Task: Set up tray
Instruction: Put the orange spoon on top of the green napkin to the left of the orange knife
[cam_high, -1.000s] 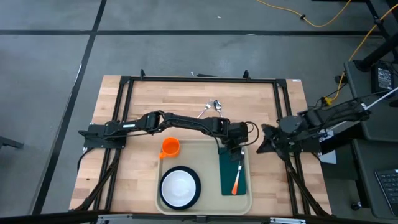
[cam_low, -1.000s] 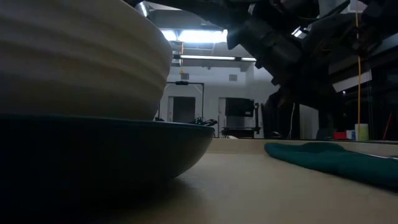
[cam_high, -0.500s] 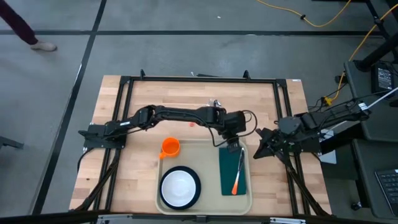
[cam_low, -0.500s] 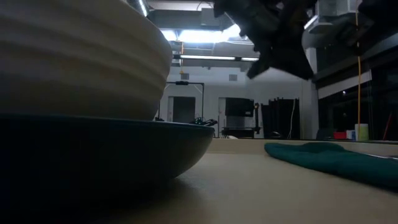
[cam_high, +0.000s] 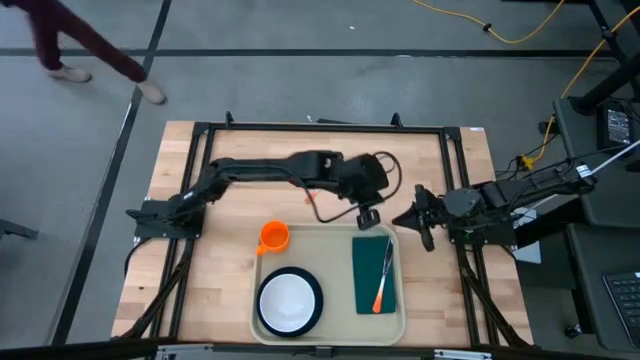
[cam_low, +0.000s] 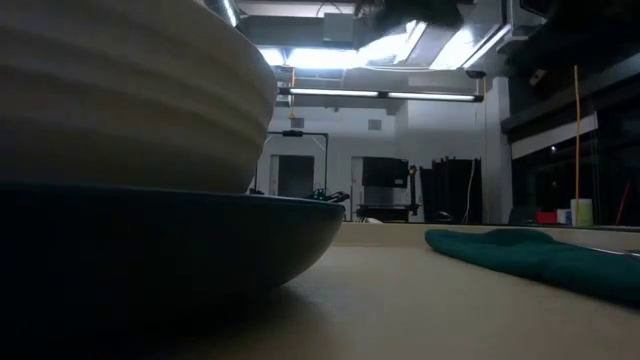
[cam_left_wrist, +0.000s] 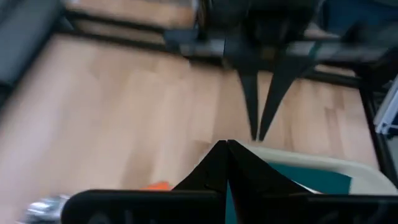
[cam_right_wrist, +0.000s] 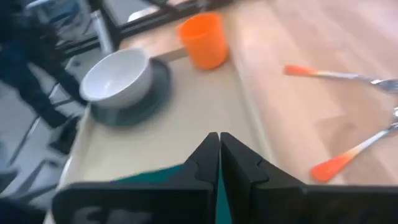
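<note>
Left tool (cam_high: 367, 216) hangs fully closed and empty high above the tray's (cam_high: 330, 233) far rim; right tool (cam_high: 424, 222) closed, empty beside it.

A light wooden table (cam_high: 200, 280) with a black metal frame around its edges. A large cream tray (cam_high: 330, 236) with rounded corners rests flat on the wood against the middle of the near edge. Just beyond the tray's far rim, near the table's centre, two utensils with orange handles (cam_right_wrist: 329, 165) lie loose on the bare wood, close together, one at an angle to the other. The rest of the wooden surface, toward the left and right edges, shows plain planks.
</note>
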